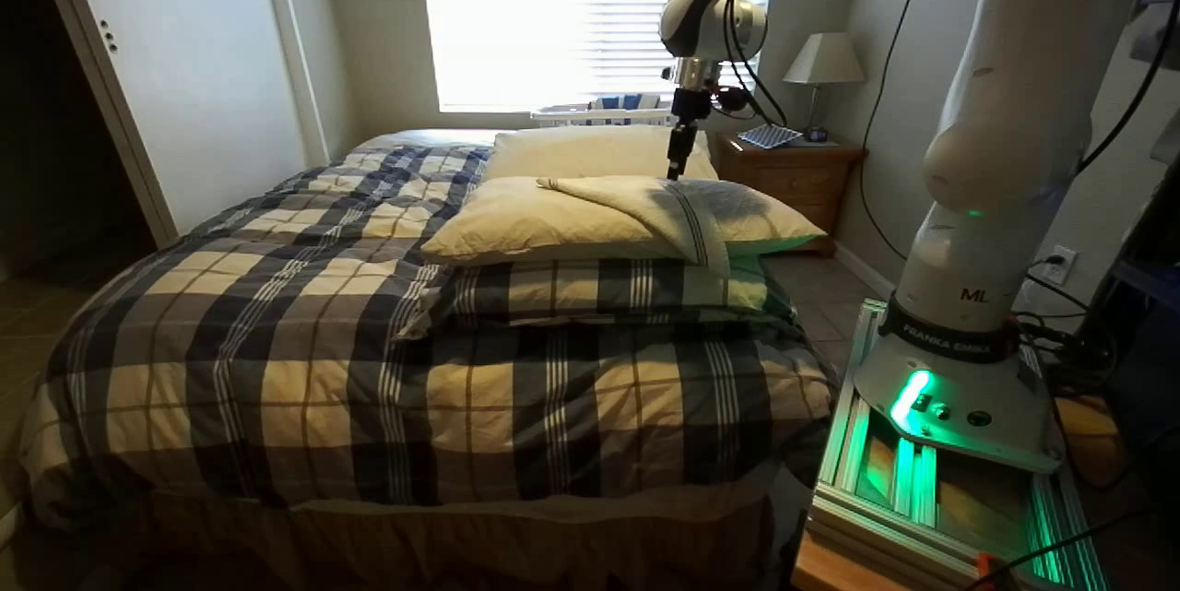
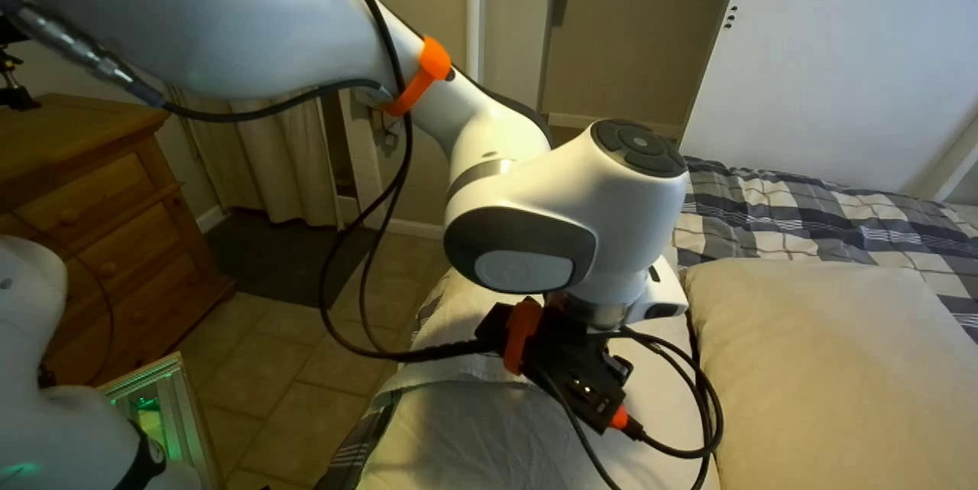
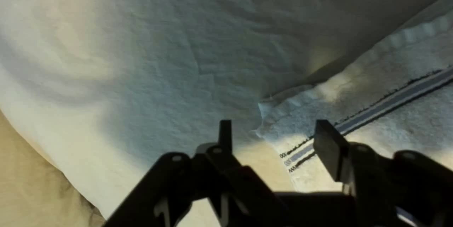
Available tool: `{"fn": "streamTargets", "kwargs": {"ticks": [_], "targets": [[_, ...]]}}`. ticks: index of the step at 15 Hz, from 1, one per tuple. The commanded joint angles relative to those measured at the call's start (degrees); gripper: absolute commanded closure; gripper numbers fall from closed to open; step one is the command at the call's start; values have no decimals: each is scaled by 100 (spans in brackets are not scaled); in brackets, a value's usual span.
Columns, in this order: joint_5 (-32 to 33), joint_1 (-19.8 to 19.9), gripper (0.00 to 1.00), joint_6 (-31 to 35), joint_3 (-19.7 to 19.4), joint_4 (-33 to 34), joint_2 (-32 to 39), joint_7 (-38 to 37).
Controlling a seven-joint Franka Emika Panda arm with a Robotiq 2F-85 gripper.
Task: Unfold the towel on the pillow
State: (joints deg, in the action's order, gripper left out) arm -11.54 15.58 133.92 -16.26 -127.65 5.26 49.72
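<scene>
Wrist view: the pillow (image 3: pixel 159 74) spans the left and top; at bottom centre the end effector (image 3: pixel 273 131) has its jaws spread apart, a corner of the towel (image 3: pixel 400 124) showing between them and the rest at right. In an exterior view, the bedspread (image 1: pixel 295 333) lies at left, the towel across the pillow at centre, a striped end hanging over the near side, the end effector's tip close above, contact unclear; a lamp (image 1: pixel 823 61) is upper right.
</scene>
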Motion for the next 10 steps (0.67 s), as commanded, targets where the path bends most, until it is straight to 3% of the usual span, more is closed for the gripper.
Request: {"fn": "streamTargets", "kwargs": {"ticks": [1, 2, 4, 10], "targets": [[-249, 137, 22, -24, 116, 96, 169, 297], [-275, 143, 49, -28, 128, 99, 192, 309], [-323, 153, 50, -18, 153, 95, 215, 342], [-311, 168, 94, 32, 193, 116, 176, 302]]}}
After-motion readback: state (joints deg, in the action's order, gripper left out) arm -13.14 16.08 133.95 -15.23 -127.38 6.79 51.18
